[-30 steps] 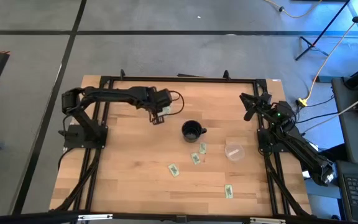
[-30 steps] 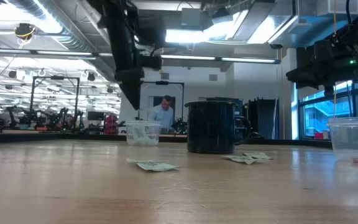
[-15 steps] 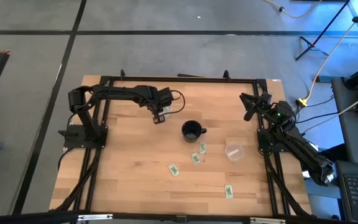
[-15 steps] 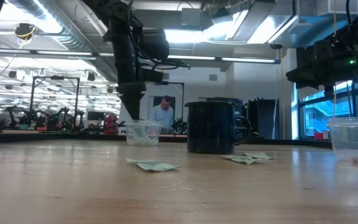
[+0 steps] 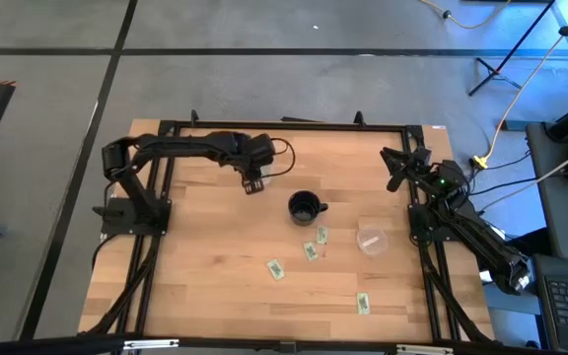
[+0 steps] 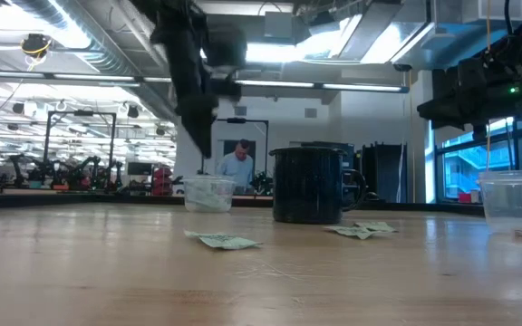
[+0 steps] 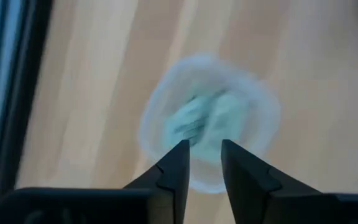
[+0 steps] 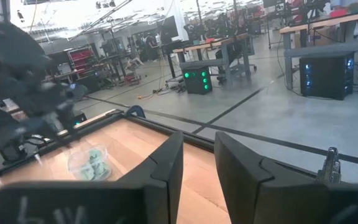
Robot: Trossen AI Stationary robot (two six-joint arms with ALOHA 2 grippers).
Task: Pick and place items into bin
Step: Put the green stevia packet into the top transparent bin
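Four pale green packets lie flat on the table: two (image 5: 321, 235) (image 5: 311, 251) just in front of the black mug (image 5: 306, 207), one (image 5: 276, 269) farther front and one (image 5: 363, 304) near the front right. A small clear cup (image 7: 207, 121) holds more green packets; it stands left of the mug (image 6: 308, 184). My left gripper (image 7: 205, 144) hangs above this cup (image 6: 208, 193), pointing down, open by a narrow gap and empty. My right gripper (image 5: 392, 168) waits at the table's far right, narrowly open and empty.
A second clear cup (image 5: 371, 240) stands right of the packets, seen large in the low view (image 6: 517, 204). A black frame (image 5: 284, 125) rims the table. Bare wood lies at the front left. A person stands in the room far behind.
My left gripper dipped down close over the clear cup, then rose again, and it now hangs about as high above it as at first. The cup, mug and packets stayed where they were.
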